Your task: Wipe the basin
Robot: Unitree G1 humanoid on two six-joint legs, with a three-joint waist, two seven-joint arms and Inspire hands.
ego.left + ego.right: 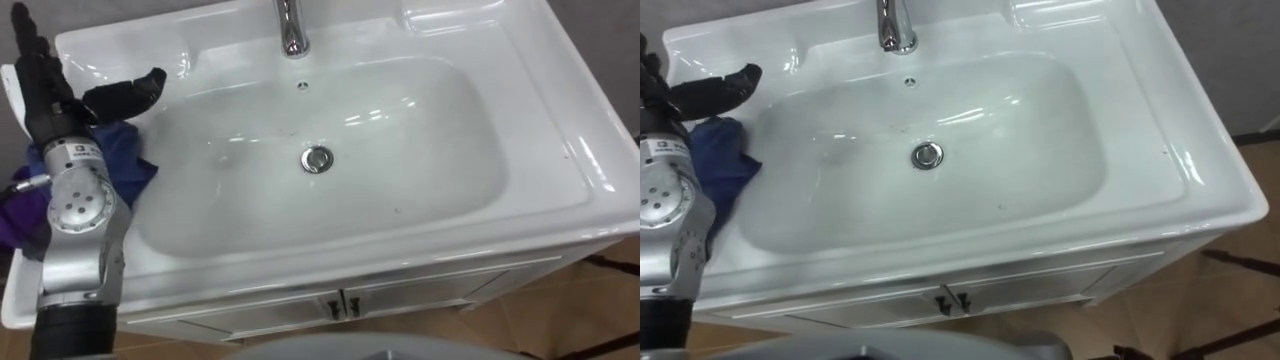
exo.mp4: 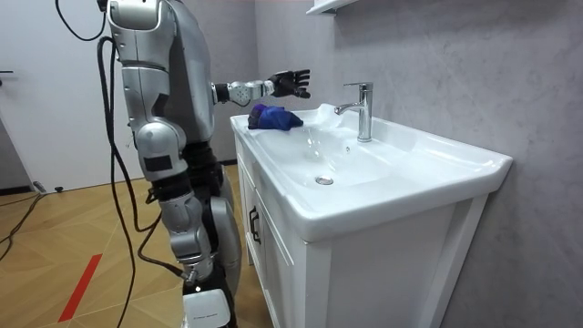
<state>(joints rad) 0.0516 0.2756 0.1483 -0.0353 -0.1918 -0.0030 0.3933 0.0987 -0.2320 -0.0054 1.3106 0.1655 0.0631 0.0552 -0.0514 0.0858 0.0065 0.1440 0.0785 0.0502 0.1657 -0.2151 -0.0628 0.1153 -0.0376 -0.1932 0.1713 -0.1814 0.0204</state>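
At the basin's left rim, the left hand's dark fingers (image 1: 30, 55) are straight and slightly fanned, pointing toward the back wall, with the thumb (image 1: 125, 92) stretched out sideways toward the bowl; they hold nothing. The left hand (image 1: 55, 108) hovers over a crumpled blue cloth (image 1: 128, 165), and the room view shows a clear gap between palm and fabric. The cloth lies bunched on the flat left ledge of the white basin (image 1: 560, 140), its edge just reaching the bowl's slope. Farther out, the bowl is glossy, with a round metal drain (image 1: 317, 159) in its middle and a chrome faucet (image 1: 291, 30) standing on the back rim behind it. Below the basin sits a white cabinet (image 2: 383, 264) with two doors. In the room view the robot stands upright on the wooden floor (image 2: 73, 237) in front of the cabinet, arm extended over the ledge.
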